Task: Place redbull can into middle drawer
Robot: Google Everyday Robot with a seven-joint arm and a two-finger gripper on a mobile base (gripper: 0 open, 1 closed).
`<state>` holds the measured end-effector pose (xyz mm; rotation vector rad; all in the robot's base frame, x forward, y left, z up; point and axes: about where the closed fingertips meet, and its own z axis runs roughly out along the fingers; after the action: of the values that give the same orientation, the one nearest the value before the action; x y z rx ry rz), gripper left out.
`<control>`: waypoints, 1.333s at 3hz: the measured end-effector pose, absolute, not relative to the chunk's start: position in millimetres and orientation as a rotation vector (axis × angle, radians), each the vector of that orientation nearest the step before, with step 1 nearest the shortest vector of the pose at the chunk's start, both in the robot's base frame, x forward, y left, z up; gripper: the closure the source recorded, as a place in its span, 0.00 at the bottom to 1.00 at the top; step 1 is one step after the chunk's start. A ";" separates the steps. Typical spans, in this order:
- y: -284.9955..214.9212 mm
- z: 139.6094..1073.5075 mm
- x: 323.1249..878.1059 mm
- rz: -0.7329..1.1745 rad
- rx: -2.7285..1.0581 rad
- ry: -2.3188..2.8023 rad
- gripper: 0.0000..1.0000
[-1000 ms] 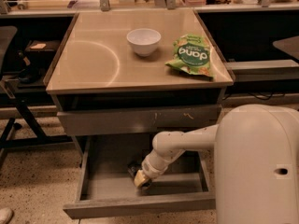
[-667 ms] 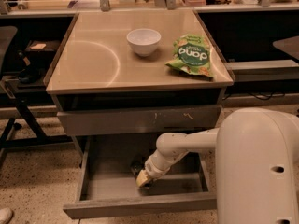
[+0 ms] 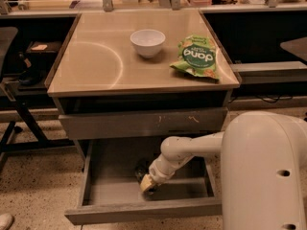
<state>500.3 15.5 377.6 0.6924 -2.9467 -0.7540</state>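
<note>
Down in the middle drawer (image 3: 144, 211) hangs the hand (image 3: 146, 182), its grip and the redbull can's axis unclear.

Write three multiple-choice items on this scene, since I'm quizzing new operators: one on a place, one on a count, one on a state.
1. Where is the gripper? A) over the tabletop B) down in the middle drawer C) on the floor
2. How many things lie on the tabletop? A) two B) three C) five
3. The middle drawer is: A) shut B) taken out C) pulled open

1 B: its arm reaches down into that drawer.
2 A: a white bowl and a green snack bag.
3 C: its grey floor shows.
</note>
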 end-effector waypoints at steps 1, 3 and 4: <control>15.6 377.5 500.2 -0.754 0.692 -2.947 0.43; 15.6 377.4 500.1 -0.754 0.693 -2.946 0.00; 15.6 377.5 500.1 -0.754 0.692 -2.946 0.00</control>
<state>500.1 15.6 377.5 0.6925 -2.9463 -0.7540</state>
